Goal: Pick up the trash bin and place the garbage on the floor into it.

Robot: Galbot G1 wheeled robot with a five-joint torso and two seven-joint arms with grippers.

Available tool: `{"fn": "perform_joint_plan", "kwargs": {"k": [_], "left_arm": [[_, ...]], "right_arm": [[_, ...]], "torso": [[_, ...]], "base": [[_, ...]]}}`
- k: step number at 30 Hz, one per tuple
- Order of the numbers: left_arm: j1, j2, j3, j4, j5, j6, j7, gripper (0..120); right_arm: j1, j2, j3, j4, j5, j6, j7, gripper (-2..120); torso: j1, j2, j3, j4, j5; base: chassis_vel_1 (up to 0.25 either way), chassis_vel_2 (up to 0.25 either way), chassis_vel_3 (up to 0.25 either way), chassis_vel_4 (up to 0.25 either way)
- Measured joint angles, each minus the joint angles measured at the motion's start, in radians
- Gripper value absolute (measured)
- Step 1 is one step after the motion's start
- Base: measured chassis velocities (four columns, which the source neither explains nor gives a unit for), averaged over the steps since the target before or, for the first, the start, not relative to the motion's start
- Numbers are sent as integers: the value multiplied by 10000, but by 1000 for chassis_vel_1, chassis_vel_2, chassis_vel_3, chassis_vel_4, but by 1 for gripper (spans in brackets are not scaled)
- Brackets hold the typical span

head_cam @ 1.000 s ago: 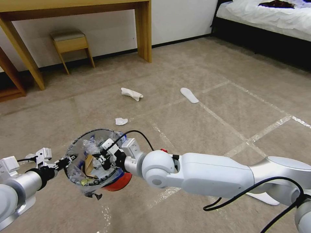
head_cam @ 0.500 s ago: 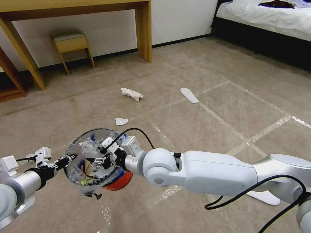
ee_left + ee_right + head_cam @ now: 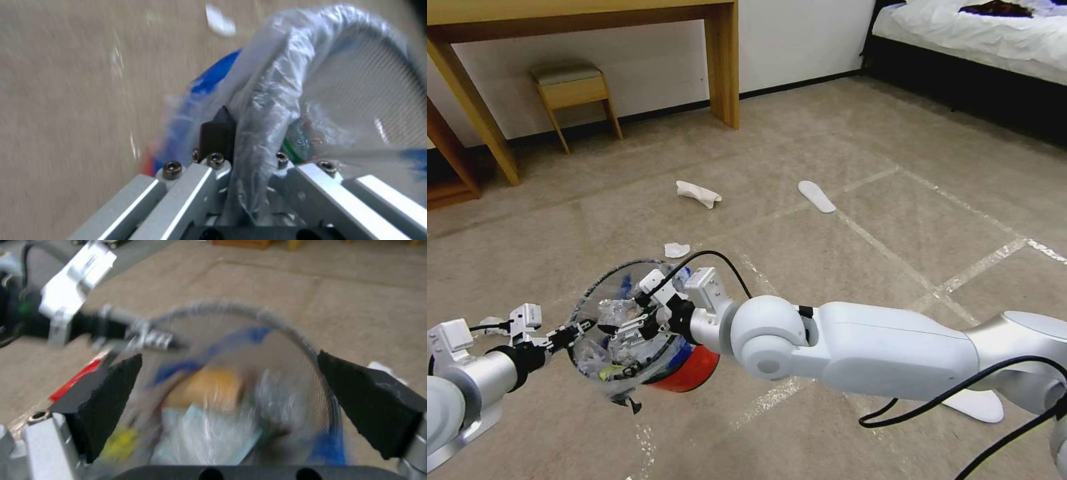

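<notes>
The floor (image 3: 827,280) spreads before me, beige carpet crossed by shiny tape lines. At the far wall stands a wooden desk (image 3: 720,60) with a small stool (image 3: 570,83) beneath it, and a bed (image 3: 980,33) sits off to my right.

My right arm (image 3: 894,350) reaches across in front of me. I hold the trash bin (image 3: 627,327) off the floor, low and to my left, tipped so its mouth faces me; its red base (image 3: 690,370) shows behind the clear bag. My left gripper (image 3: 240,140) has its jaws closed on the bin's bag-wrapped rim on my left side. My right gripper (image 3: 231,396) sits at the bin's mouth with its jaws spread wide, the two dark pads apart with nothing between them. Inside the bin lie crumpled plastic and something brown.

Of the garbage on the floor, a white slipper (image 3: 817,197) lies on a tape line, a crumpled white piece (image 3: 697,193) lies to its left, and a small tissue (image 3: 677,250) lies just beyond the bin. Another slipper (image 3: 977,403) pokes out below my right arm.
</notes>
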Motion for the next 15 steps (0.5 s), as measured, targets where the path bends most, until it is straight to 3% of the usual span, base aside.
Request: {"fn": "perform_joint_plan", "kwargs": {"k": [1,4,7,15], "left_arm": [[8,-33,31,-26,-13,6,25,1],[31,-84,26,-96,29,-14,36,1],[102,-130,21,-125,48,-3,39,1],[241,-171,-90,-245,64,-1,62,1]], "right_arm": [[-6,-25,1,41,4,-5,-6,100],[-48,-66,52,90,1,-5,6,100],[-74,-98,107,127,-4,-5,10,100],[-85,-79,234,203,0,-5,6,100]], "torso": [[0,-1,1,-10,-13],[0,1,-2,-11,11],[0,0,-1,-9,-6],[0,0,0,-7,0]], "base": [[0,0,0,0],[0,0,0,0],[0,0,0,0],[0,0,0,0]]}}
